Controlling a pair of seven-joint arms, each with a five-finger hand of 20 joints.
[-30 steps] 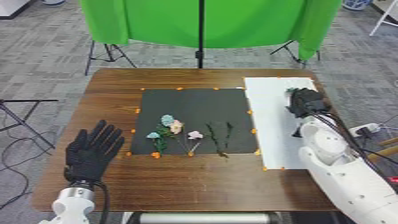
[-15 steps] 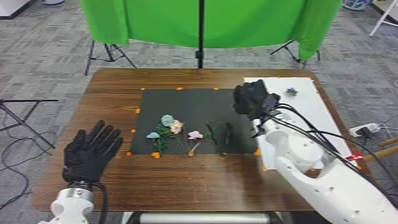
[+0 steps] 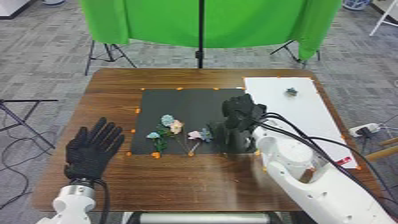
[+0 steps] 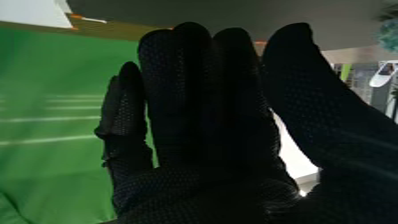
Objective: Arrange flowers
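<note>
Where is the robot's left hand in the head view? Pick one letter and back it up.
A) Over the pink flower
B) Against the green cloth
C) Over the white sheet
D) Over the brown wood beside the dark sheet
D: the left hand is over the brown wood, to the left of the dark sheet.

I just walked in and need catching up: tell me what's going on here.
The robot is arranging flowers on a dark sheet. Its right hand, fingers curled, is over that sheet, beside a blue-grey flower; whether they touch, I can't tell. A peach flower and a pink flower lie there too. Another small flower is on the white sheet. The left hand waits open.
</note>
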